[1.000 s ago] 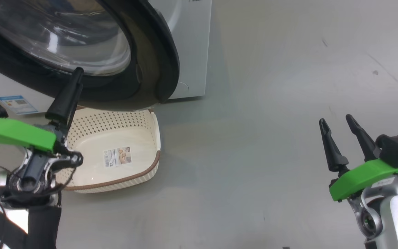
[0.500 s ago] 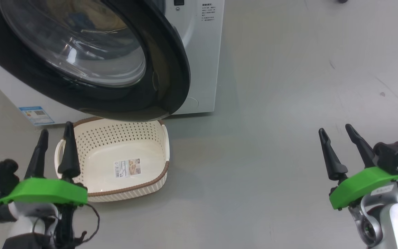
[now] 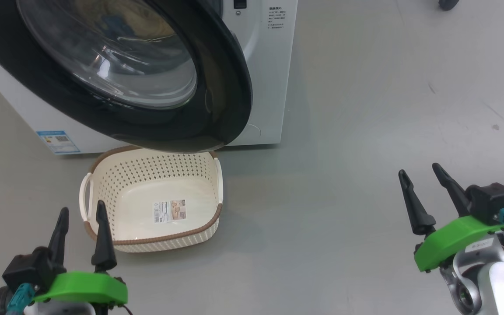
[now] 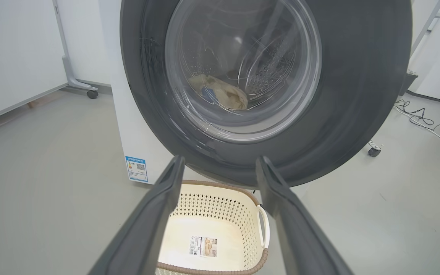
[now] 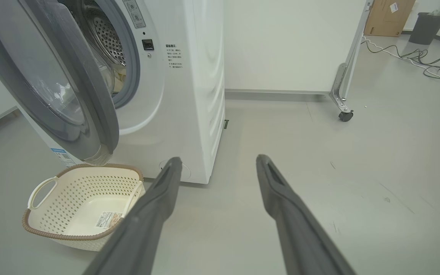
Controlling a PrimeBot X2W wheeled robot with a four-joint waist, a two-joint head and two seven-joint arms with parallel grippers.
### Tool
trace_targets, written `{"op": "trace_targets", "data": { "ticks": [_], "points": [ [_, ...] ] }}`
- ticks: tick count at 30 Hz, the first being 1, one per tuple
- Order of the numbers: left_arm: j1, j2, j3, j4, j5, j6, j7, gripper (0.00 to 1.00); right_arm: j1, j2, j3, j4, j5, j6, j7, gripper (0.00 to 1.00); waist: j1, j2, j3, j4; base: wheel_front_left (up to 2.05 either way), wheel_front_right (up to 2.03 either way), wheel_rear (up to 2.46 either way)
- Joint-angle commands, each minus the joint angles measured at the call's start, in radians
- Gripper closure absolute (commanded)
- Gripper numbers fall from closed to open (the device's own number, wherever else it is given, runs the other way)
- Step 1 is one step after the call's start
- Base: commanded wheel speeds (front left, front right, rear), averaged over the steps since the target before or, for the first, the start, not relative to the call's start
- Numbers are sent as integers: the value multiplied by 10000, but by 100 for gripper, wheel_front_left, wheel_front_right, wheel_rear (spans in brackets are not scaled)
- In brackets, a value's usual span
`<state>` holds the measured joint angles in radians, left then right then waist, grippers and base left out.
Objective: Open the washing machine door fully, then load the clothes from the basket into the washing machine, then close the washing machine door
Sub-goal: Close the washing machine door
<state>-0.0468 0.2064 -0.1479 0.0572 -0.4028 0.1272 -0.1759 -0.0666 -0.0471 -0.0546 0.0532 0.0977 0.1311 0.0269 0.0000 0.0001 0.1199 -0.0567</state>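
Step, as judged: loading done, closing left to do.

- Basket (image 3: 155,168) sits empty on the floor (image 3: 344,175), tight against the foot of the washing machine (image 3: 265,65). Only its bottom label shows.
- Clothes (image 4: 220,95): a cream and blue heap low in the drum, seen through the glass in the left wrist view.
- Door (image 3: 125,70) hangs ajar, not latched. It is hinged on the left, and its free edge stands off the white front, leaving a gap on the right.
- Left pincer (image 3: 82,209): wide, empty, low by the basket's near left corner.
- Right pincer (image 3: 419,169): wide, empty, well apart over bare floor.

Risks:
1. The door's lower rim overhangs the basket's far edge and looks close to the brown rim. Clearance cannot be told, and a swing may scrape or nudge the basket.
2. The black rim is glossy and the glass bulges, so a fingertip push may slide off. A soft push may leave the latch uncaught.
3. A fold near the seal could get pinched. The seal's lower lip is hidden.

Room: the floor to the right of the washer is broad and bare. Cables (image 5: 426,57) and a caster (image 5: 345,115) lie far back by the wall's foot.
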Motion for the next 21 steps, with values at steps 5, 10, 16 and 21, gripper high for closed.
{"op": "trace_targets", "data": {
  "ticks": [5, 10, 16, 21],
  "points": [
    [-197, 224, 297, -470, 136, 144, -44, 0, -176, -45, 283, -424, -25, -4, 39, 0, 0, -1, 40, 72, 0, 0, 0],
    [-261, 250, 242, -486, 99, 149, 26, 0, -179, -43, 326, -389, -7, -4, 69, 0, 0, -1, -17, 63, 0, 0, 0],
    [-312, 204, 127, -473, 75, 183, 75, 0, -117, -41, 336, -402, 14, -4, 96, 0, 0, -1, -69, 69, 0, 0, 0],
    [-321, 225, 70, -458, 66, 200, 124, 0, -199, -40, 367, -424, 20, -4, 84, 0, 0, -1, -40, -2, 0, 0, 0]
  ]
}}
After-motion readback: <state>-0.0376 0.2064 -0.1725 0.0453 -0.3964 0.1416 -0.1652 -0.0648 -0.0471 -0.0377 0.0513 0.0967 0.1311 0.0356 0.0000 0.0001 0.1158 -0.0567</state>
